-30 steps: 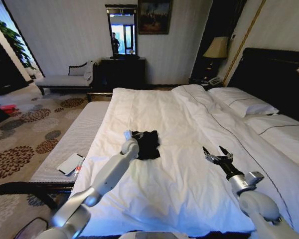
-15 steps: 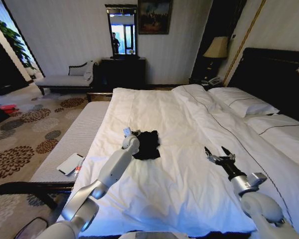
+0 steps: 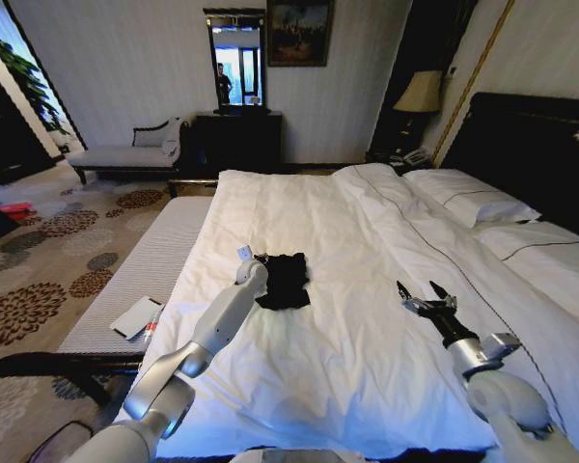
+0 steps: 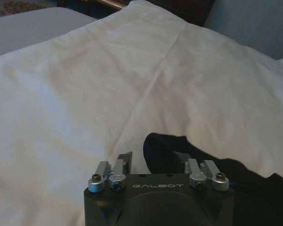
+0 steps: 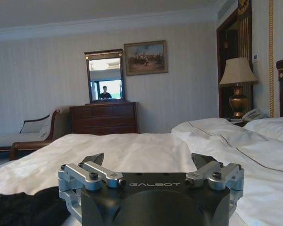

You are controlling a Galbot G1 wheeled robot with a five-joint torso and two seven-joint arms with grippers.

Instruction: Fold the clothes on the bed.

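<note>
The left hand is closing, half open, at the clothes on the bed; the right hand hovers wide, well apart. Wrist views read "GALBOT".

Light: dim room, a bit blue.
Bright spots: the mirror far past the right gripper glows; the lamp glows softly.
Black clothes: dark patch under the left gripper on the duvet.
Edges: head view walls bend outward.
Blur: left wrist view looks soft.
</note>
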